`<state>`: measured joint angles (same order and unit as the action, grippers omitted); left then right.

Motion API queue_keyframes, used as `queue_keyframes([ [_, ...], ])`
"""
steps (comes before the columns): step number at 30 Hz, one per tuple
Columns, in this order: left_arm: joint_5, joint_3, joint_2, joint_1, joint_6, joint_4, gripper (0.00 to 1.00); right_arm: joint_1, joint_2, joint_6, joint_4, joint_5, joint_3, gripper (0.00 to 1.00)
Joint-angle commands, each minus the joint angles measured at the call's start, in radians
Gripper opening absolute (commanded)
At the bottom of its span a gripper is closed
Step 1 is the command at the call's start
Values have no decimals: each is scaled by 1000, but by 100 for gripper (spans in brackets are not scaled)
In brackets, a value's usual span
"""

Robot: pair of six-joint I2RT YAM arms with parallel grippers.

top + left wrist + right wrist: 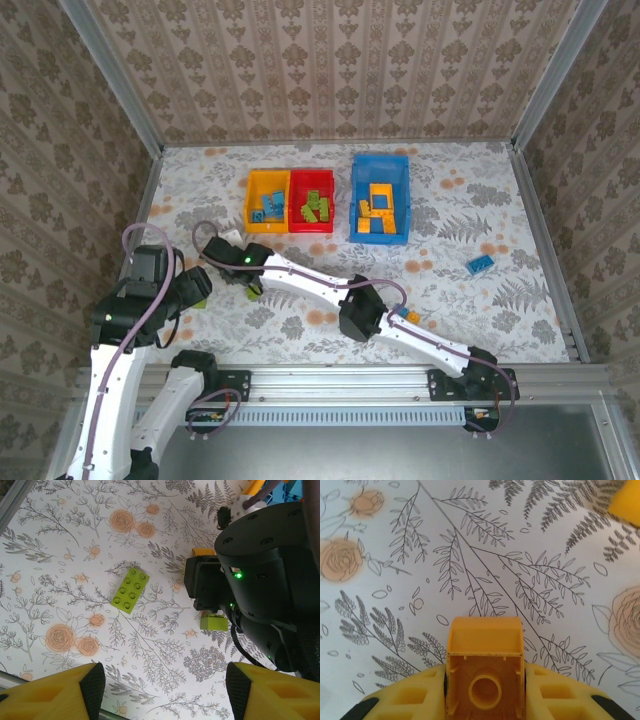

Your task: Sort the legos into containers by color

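Over on the left, the left gripper [164, 682] hangs above the table [60, 540] with its fingers spread wide and nothing between them. A lime green brick [130, 590] lies flat ahead of it, studs up and set on a slant. It looks light, hard and smooth, so the fingers would likely need turning to meet its two long flat sides; a pinch on the corners could make it spin or pop out.

Next across, the right gripper [485, 682] is clenched on a yellow brick [485, 655], hollow underside toward the camera, held low over the table. The hold on its flat sides looks square and should carry.

Further back stand the yellow bin [249, 205] with blue bricks, the red bin [311, 229] with green ones, and the blue bin [381, 160] with yellow ones. A blue brick [481, 264] lies loose at far right.
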<state>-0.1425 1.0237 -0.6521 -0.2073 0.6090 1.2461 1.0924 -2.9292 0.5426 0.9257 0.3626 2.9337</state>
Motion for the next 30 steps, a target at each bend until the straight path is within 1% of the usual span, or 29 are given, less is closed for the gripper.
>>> queue_keyframes([
  [1, 3, 23, 8, 8, -14, 11, 68, -25, 26, -169, 136, -42, 11, 15],
  [3, 3, 18, 9, 8, -8, 4, 68, -41, 51, -217, 167, -69, 11, 14],
  [5, 0, 12, 11, 9, -2, -2, 68, -58, 92, -226, 189, -108, -20, 13],
  [9, 2, -10, 13, 10, 9, -22, 68, -71, 223, -236, 180, -177, -182, 12],
  [12, 6, -30, 14, 10, 18, -44, 68, -69, 355, -247, 150, -196, -381, 12],
  [14, 11, -46, 13, 10, 25, -67, 68, -73, 468, -261, 102, -202, -551, 11],
  [15, 15, -55, 12, 10, 28, -77, 68, -76, 527, -268, 70, -207, -632, 12],
  [17, 38, -82, 11, 11, 34, -109, 68, -87, 685, -284, -46, -209, -858, 12],
  [18, 53, -97, 8, 11, 37, -127, 68, -98, 764, -286, -114, -206, -964, 13],
  [22, 157, -183, -22, 9, 59, -237, 68, -165, 1008, -251, -297, -187, -1274, 14],
  [24, 226, -235, -42, 4, 73, -318, 68, -210, 1094, -220, -343, -163, -1378, 13],
  [26, 267, -280, -72, -25, 93, -408, 67, -267, 1165, -198, -382, -152, -1468, 13],
  [27, 266, -291, -93, -55, 98, -451, 67, -302, 1193, -189, -420, -148, -1504, 13],
  [30, 221, -282, -169, -178, 107, -550, 68, -408, 1233, -187, -463, -157, -1553, 13],
])
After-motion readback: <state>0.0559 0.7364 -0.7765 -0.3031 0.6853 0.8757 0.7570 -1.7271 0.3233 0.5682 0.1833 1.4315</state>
